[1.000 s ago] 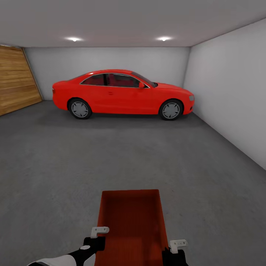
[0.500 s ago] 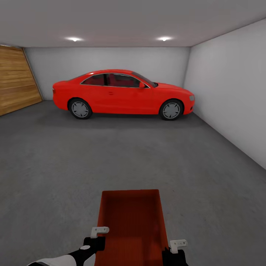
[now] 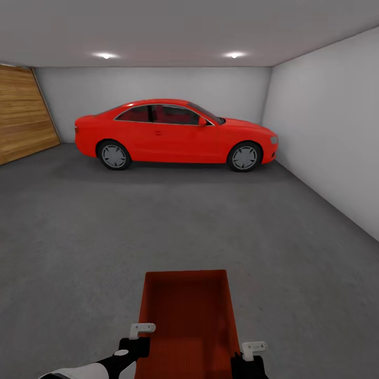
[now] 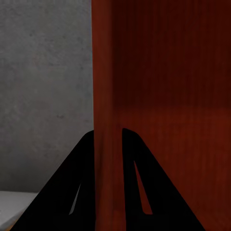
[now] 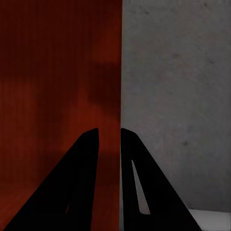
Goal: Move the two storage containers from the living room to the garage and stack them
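left gripper (image 3: 143, 329) was clamped on the storage container (image 3: 184, 316)'s left wall, right gripper (image 3: 255, 347) clamped on its right wall. bin hung low over the grey floor (image 3: 79, 237) in the garage. best: lower both arms level, let go tog. plank door (image 3: 23, 113) left, red car (image 3: 173, 131) far ahead, white wall (image 3: 326, 131) right; plenty of room.
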You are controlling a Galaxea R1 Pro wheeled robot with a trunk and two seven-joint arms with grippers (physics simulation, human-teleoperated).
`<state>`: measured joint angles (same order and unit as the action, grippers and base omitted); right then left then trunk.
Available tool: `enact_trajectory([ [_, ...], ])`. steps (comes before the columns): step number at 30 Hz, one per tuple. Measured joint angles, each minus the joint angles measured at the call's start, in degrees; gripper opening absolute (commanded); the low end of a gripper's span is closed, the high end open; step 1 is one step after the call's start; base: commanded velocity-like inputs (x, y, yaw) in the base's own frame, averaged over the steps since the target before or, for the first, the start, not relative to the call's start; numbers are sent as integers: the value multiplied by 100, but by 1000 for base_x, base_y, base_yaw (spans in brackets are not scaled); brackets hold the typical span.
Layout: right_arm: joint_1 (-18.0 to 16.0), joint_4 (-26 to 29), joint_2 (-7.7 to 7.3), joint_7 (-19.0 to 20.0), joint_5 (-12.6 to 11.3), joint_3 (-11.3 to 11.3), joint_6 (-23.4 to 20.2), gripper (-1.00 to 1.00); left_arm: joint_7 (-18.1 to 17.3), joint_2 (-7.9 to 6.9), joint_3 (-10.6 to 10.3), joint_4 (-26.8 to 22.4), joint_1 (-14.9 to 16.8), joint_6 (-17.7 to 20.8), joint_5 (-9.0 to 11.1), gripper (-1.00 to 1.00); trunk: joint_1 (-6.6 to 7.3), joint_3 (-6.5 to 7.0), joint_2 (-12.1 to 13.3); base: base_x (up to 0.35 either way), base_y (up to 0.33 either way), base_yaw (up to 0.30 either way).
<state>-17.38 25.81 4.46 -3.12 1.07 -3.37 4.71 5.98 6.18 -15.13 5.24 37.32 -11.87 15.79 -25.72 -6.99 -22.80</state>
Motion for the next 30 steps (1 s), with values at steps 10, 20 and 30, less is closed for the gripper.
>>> enact_trajectory([
  [10, 0, -2, 1, 1, 0, 3, 0, -100, 1, 0, -2, -3, 0, 6, -1, -100, 0, 0, 0, 311, 6, 0],
  [20, 0, 1, 0, 0, 0, 3, 0, -100, 1, 0, -3, -7, 0, 8, -1, -100, -2, 0, 1, 205, 0, 0],
  [30, 0, -1, 1, 0, -1, 3, 0, -100, 1, 0, -1, -5, 0, 8, -2, -100, 1, 0, 0, 243, 0, 0],
])
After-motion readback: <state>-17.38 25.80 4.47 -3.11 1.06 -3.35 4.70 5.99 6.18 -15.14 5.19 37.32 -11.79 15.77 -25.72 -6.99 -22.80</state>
